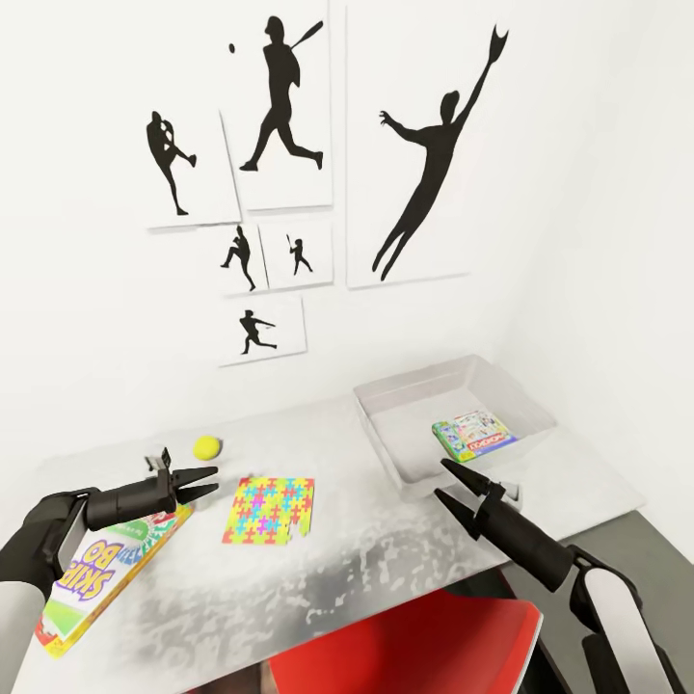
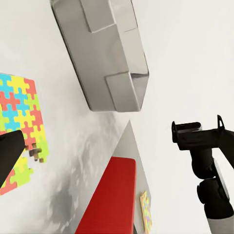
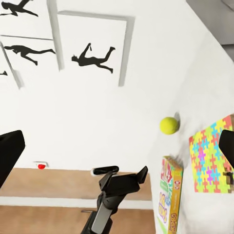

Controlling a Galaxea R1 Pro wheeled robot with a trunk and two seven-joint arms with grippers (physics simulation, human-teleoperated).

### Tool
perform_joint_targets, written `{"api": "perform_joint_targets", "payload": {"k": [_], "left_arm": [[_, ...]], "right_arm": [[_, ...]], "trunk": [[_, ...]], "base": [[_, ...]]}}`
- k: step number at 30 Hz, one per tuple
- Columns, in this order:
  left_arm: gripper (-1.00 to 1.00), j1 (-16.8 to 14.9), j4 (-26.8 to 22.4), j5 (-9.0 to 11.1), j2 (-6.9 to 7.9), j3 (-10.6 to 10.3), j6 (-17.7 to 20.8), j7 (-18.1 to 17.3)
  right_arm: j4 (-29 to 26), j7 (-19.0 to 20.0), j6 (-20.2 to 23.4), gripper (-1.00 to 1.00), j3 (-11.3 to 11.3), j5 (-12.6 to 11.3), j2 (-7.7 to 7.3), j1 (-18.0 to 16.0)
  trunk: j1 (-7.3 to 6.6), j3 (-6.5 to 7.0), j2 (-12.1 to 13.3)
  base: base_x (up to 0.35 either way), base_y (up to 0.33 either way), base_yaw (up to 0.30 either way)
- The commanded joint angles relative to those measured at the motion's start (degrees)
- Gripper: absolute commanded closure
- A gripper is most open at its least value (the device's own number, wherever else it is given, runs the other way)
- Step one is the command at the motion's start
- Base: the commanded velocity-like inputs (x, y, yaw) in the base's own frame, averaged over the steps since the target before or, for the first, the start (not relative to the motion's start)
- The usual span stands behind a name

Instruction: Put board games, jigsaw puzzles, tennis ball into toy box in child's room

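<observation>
Standing at the far right of the worktop (image 1: 386,578): one pale toy box (image 1: 525,397), open-topped, holding one board game (image 1: 472,434) flat on its floor, toward the near side.

Ball (image 1: 206,446): yellow, on the worktop at far left centre, near the wall, well apart from the box.

Puzzle (image 1: 269,509): multicoloured, flat at the middle of the worktop, just near and right of the ball; one corner piece at its near right looks loose.

Second game (image 1: 106,571): a bright box lettered "SKIP BO", flat at the near left edge of the worktop, left of the puzzle.

Left claw (image 1: 206,480): over the far end of the second game, fingers pointing right toward the puzzle, spread wide, gripping nothing.

Right claw (image 1: 445,480): at the near wall of the box, fingers spread wide and pointing far and left, empty.

Red chair (image 1: 414,646): tucked under the near edge of the worktop.

Wall (image 1: 96,289): white, hung with six panels of black athlete silhouettes (image 1: 434,154).
</observation>
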Motion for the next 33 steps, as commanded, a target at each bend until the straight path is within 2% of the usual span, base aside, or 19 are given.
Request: {"api": "perform_joint_targets", "payload": {"k": [1,24,33], "left_arm": [[-1.00,-0.04,-0.01,0.01,0.00,0.00,0.60,-0.20],[-1.00,-0.04,-0.01,0.01,0.26,0.13,0.65,-0.29],[-1.00,-0.04,0.00,0.01,0.46,0.14,0.69,-0.32]], "right_arm": [[0.00,0.52,0.17,-1.00,-0.06,0.49,0.04,-0.04],[-0.04,0.62,-0.29,-1.00,-0.12,0.86,0.25,0.01],[0.02,0.70,-0.33,-1.00,-0.33,0.93,0.08,0.01]], "trunk": [[0.03,-0.01,-0.10],[0.03,2.17,-0.10],[0.03,3.02,-0.10]], "base": [[0.000,0.000,0.000],[0.000,0.000,0.000],[-0.089,0.000,0.000]]}}
